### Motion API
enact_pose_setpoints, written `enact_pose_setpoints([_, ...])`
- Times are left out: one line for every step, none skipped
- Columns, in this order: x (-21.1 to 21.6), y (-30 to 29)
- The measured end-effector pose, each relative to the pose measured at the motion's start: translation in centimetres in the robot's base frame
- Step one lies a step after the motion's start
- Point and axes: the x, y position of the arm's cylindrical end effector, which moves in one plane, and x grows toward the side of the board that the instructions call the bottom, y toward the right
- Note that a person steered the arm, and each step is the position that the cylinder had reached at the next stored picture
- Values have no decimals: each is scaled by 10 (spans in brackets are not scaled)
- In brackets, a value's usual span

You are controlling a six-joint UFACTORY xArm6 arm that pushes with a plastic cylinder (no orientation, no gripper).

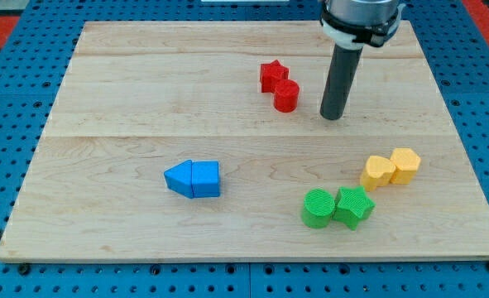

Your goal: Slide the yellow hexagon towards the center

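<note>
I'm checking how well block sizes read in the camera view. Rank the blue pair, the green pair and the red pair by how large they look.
1. Green pair, largest.
2. Blue pair, close behind; both sit near the view's bottom, so it is nearly a tie.
3. Red pair, smallest, though it lies farther up the board, so distance may explain that.

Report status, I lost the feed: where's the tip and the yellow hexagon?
My tip down right of red cylinder. Yellow hexagon lower right, untouched, touching yellow heart-like block. Nothing between.
</note>
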Motion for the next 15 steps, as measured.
enact_pose_setpoints([-14, -28])
enact_pose_setpoints([-14, -44])
enact_pose_setpoints([-3, -8])
enact_pose_setpoints([41, 89])
enact_pose_setpoints([89, 152])
enact_pose_setpoints([116, 185])
enact_pose_setpoints([119, 87])
enact_pose_setpoints([108, -8])
enact_pose_setpoints([94, -8])
enact_pose_setpoints([101, 50])
enact_pose_setpoints([102, 79])
enact_pose_setpoints([78, 88])
enact_pose_setpoints([72, 115])
enact_pose_setpoints([45, 103])
enact_pose_setpoints([44, -9])
